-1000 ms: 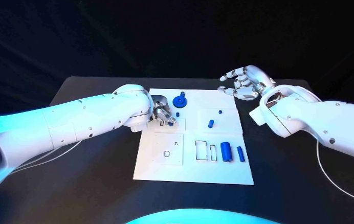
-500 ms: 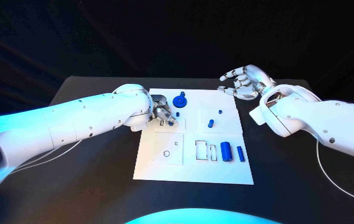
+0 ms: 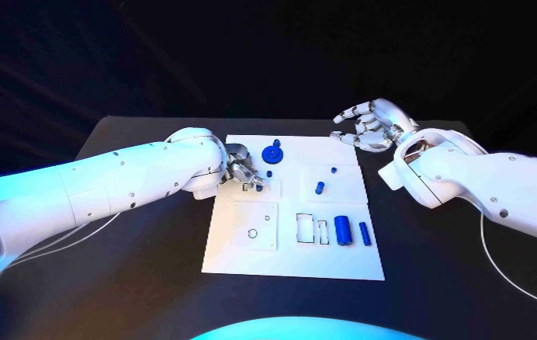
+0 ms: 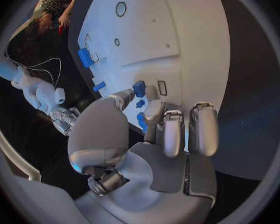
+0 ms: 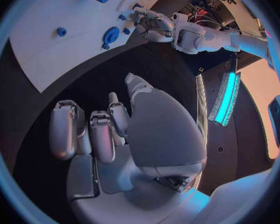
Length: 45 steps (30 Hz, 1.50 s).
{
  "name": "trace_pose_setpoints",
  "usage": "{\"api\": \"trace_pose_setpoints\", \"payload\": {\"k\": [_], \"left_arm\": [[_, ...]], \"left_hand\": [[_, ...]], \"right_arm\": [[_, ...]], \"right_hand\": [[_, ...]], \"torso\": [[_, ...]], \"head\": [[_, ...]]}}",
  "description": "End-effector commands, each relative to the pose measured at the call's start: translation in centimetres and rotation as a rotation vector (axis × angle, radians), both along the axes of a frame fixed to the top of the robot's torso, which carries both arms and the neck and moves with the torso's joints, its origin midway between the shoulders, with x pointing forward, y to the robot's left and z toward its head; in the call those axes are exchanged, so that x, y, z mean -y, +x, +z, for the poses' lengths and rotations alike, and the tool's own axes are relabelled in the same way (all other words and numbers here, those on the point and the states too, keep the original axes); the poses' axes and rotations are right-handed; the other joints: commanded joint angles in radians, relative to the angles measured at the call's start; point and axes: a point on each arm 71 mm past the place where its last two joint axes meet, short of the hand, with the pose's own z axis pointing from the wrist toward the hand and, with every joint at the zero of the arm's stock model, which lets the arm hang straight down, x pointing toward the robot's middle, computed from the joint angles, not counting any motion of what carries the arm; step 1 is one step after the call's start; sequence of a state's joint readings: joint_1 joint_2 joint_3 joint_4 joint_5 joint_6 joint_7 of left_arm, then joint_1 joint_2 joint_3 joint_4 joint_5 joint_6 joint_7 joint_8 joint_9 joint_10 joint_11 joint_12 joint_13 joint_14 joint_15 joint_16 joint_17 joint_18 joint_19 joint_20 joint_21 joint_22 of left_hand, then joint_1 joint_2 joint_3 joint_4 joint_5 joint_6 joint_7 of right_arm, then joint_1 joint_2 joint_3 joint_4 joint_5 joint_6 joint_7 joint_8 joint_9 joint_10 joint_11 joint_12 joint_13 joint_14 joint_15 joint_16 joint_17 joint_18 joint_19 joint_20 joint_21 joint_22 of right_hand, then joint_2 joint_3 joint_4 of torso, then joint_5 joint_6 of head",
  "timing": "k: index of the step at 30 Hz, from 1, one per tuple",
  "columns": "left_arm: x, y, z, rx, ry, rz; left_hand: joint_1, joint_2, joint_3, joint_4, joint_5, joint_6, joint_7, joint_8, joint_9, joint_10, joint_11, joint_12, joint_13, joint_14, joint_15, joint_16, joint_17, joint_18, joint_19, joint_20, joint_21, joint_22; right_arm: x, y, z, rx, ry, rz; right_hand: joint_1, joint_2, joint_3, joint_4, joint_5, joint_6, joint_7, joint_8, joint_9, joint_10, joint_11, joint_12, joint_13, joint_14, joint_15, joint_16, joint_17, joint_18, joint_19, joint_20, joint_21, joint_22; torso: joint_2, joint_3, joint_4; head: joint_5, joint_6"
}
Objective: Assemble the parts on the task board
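I see the task board (image 3: 293, 253) lying white and flat in the middle of the black table (image 3: 134, 278), with the blue parts scattered over its far and near portions. Nearest me on the board, a thick blue cylinder (image 3: 344, 233) lies beside a thinner blue bar (image 3: 364, 232), just next to two upright rectangular slots. Further up, a short blue peg (image 3: 320, 187) sits in the right-hand panel, with a tiny blue pin (image 3: 332, 171) just beyond it. At the far edge a round blue knob-shaped part (image 3: 272, 154) rests on the board. My left hand (image 3: 245, 171) is down over the board's left side, its fingers (image 4: 154, 115) curled towards a small blue block (image 4: 139, 88) that, in the left wrist view, sits at the tips of the thumb and a neighbouring finger; two more small blue pieces (image 4: 142, 119) show close under the fingers there. I cannot tell for certain whether the block is actually pinched or only touched, as the fingertips cover the contact. My right hand (image 3: 370, 126) hangs above the table just past the board's far right corner, clear of every part, with its fingers loosely curved and spread and nothing in them; the right wrist view shows the same, the fingers (image 5: 102, 134) separated over bare black table with the board's edge beyond them. Both white arms reach in from their own sides.
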<state>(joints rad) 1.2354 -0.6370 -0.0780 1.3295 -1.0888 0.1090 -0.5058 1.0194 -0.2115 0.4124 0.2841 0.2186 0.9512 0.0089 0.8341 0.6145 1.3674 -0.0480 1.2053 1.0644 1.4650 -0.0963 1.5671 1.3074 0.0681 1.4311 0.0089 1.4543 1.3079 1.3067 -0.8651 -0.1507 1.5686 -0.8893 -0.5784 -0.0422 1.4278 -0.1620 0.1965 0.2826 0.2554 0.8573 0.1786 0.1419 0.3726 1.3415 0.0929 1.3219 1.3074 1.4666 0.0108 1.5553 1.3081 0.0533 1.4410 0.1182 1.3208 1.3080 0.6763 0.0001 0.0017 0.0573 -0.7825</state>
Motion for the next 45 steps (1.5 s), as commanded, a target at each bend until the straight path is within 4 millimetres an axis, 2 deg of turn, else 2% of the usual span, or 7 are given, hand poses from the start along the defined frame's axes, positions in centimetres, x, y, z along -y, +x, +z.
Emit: {"api": "trace_pose_setpoints", "payload": {"k": [1, 10, 19, 23, 25, 31, 45], "left_arm": [[0.0, 0.0, 0.2, 0.011, -0.003, 0.006], [-0.1, 0.1, 1.2, 0.011, -0.065, 0.035], [-1.0, 1.2, 3.1, 0.009, -0.152, 0.100], [-2.0, 2.3, 3.9, 0.021, -0.131, 0.115], [-2.4, 2.8, 4.3, 0.029, -0.117, 0.121], [-3.1, 4.4, 4.9, 0.049, -0.078, 0.138], [-3.4, 6.6, 5.1, 0.050, -0.006, 0.157]], "left_hand": [[0.008, 0.003, -0.018, 0.007, -0.028, 0.003, 0.004, -0.005, 0.000, 0.001, -0.004, -0.007, -0.001, 0.106, -0.006, 0.004, 0.263, -0.013, 0.006, 0.001, -0.002, 0.006], [-0.004, 0.008, -0.037, 0.008, -0.042, 0.000, 0.005, -0.006, 0.000, -0.003, -0.003, -0.012, -0.008, 0.106, -0.006, 0.004, 0.263, -0.012, 0.006, 0.002, -0.003, 0.005], [0.007, 0.010, -0.079, 0.007, -0.038, -0.045, 0.020, -0.020, -0.001, -0.069, 0.010, -0.094, -0.110, 0.099, 0.003, -0.009, 0.241, -0.005, -0.015, 0.009, -0.022, -0.030], [0.063, 0.025, -0.083, 0.004, -0.022, -0.084, 0.038, -0.045, -0.010, -0.118, 0.025, -0.148, -0.180, 0.097, 0.016, -0.013, 0.235, 0.000, -0.030, 0.020, -0.037, -0.054], [0.088, 0.032, -0.081, 0.006, -0.021, -0.143, 0.067, -0.108, -0.042, -0.133, 0.048, -0.161, -0.205, 0.098, 0.034, -0.012, 0.238, -0.001, -0.028, 0.033, -0.036, -0.050], [0.102, 0.037, -0.083, 0.006, -0.021, -0.152, 0.078, -0.137, -0.060, -0.132, 0.058, -0.154, -0.204, 0.099, 0.043, -0.010, 0.240, -0.001, -0.025, 0.043, -0.034, -0.046], [0.089, 0.044, -0.092, 0.009, -0.025, -0.136, 0.079, -0.139, -0.066, -0.129, 0.060, -0.144, -0.199, 0.099, 0.047, -0.009, 0.241, -0.001, -0.024, 0.048, -0.032, -0.043]], "right_arm": [[-0.1, 0.0, 0.1, 0.011, -0.005, 0.012], [-0.1, 0.0, 0.0, 0.013, -0.005, 0.011], [0.0, 0.1, 0.0, 0.015, -0.006, 0.008], [0.1, 0.2, 0.0, 0.015, -0.007, 0.006], [0.1, 0.2, 0.0, 0.015, -0.007, 0.005], [0.1, 0.2, 0.0, 0.015, -0.007, 0.005], [0.1, 0.1, 0.0, 0.014, -0.007, 0.006]], "right_hand": [[-0.007, 0.000, 0.005, 0.001, 0.001, 0.007, -0.003, 0.002, -0.002, 0.000, -0.004, -0.001, 0.007, 0.092, 0.004, -0.004, 0.216, 0.007, -0.004, 0.000, -0.006, 0.094], [-0.007, 0.000, 0.005, 0.001, 0.001, 0.007, -0.003, 0.002, -0.002, 0.000, -0.004, -0.001, 0.007, 0.092, 0.004, -0.004, 0.216, 0.007, -0.004, 0.000, -0.006, 0.094], [-0.007, 0.000, 0.005, 0.001, 0.001, 0.007, -0.003, 0.002, -0.002, 0.000, -0.004, -0.001, 0.007, 0.092, 0.004, -0.004, 0.216, 0.007, -0.004, 0.000, -0.006, 0.094], [-0.007, 0.000, 0.005, 0.001, 0.001, 0.007, -0.003, 0.002, -0.002, 0.000, -0.004, -0.001, 0.007, 0.092, 0.004, -0.004, 0.216, 0.007, -0.004, 0.000, -0.006, 0.094], [-0.007, 0.000, 0.005, 0.001, 0.001, 0.007, -0.003, 0.002, -0.002, 0.000, -0.004, -0.001, 0.007, 0.092, 0.004, -0.004, 0.216, 0.007, -0.004, 0.000, -0.006, 0.094], [-0.006, -0.001, 0.008, 0.000, 0.000, 0.007, -0.004, 0.001, -0.002, 0.002, -0.004, 0.001, 0.009, 0.092, 0.004, -0.004, 0.216, 0.007, -0.004, 0.000, -0.007, 0.094], [-0.006, 0.000, 0.009, 0.000, 0.000, 0.007, -0.004, 0.001, -0.003, 0.003, -0.004, 0.001, 0.009, 0.092, 0.004, -0.005, 0.216, 0.007, -0.004, 0.000, -0.007, 0.094]], "torso": [[0.000, 0.0006, 0.0001], [-0.001, 0.0008, 0.0004], [0.000, 0.0009, 0.0010], [0.000, 0.0009, 0.0008], [0.001, 0.0008, 0.0005], [0.004, -0.0012, -0.0025], [0.005, -0.0022, -0.0019]], "head": [[0.000, 0.000], [0.002, 0.007], [0.003, 0.018], [0.004, 0.020], [0.005, 0.022], [0.006, 0.027], [0.005, 0.026]]}}
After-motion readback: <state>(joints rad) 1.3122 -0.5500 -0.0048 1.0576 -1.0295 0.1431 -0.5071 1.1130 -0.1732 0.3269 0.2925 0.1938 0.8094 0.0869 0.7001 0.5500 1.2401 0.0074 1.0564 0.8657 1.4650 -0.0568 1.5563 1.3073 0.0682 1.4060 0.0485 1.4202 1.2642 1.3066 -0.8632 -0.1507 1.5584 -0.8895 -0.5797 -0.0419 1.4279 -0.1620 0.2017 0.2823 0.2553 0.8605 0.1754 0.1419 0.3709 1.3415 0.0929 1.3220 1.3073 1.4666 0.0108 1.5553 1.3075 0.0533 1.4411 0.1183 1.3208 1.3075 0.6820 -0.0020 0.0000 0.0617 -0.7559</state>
